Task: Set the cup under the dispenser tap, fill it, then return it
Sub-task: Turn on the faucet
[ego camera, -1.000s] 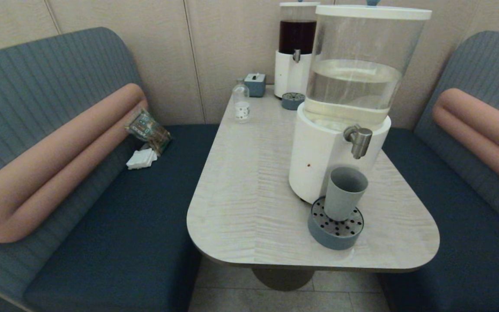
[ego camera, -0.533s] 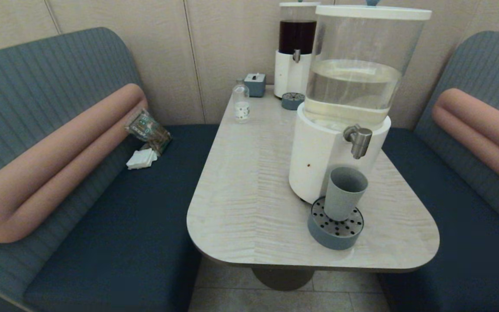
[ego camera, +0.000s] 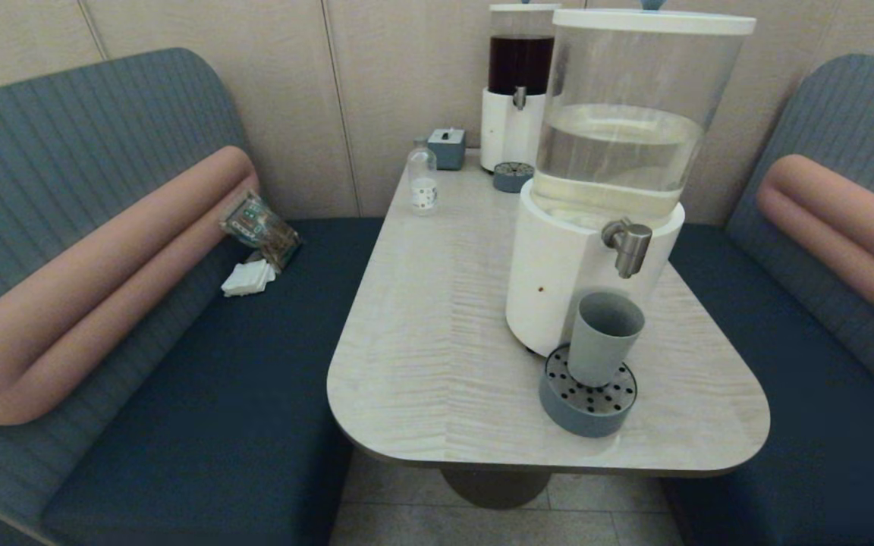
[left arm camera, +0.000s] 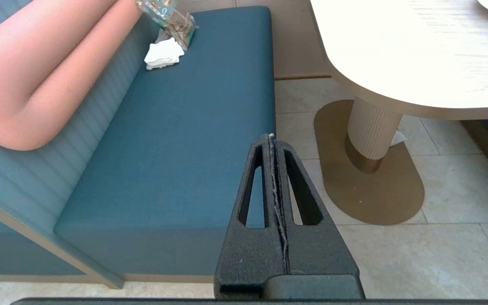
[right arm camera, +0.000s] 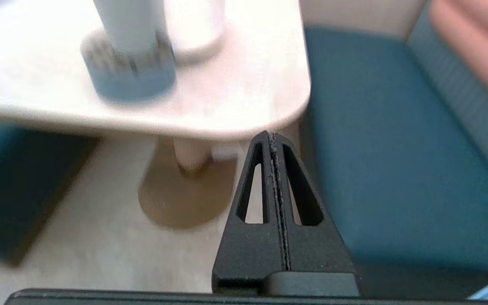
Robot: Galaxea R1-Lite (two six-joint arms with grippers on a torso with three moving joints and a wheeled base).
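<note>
The grey-blue cup point(ego camera: 604, 337) stands upright on the round perforated drip tray point(ego camera: 587, 396), directly below the brushed-steel tap point(ego camera: 627, 244) of the big white-based dispenser point(ego camera: 604, 189) of clear liquid. Neither arm shows in the head view. My left gripper point(left arm camera: 271, 137) is shut and empty, held low over the floor beside the left bench. My right gripper point(right arm camera: 271, 135) is also shut and empty, below the table's near right corner; in its view the cup point(right arm camera: 127, 21) and tray point(right arm camera: 128, 72) appear blurred above it.
A smaller dispenser of dark red liquid point(ego camera: 519, 87) with its own small tray point(ego camera: 513, 176), a small bottle point(ego camera: 422, 180) and a tissue box point(ego camera: 447, 147) stand at the table's far end. Padded benches flank the table point(ego camera: 437, 341); a packet and napkins point(ego camera: 257, 243) lie on the left one.
</note>
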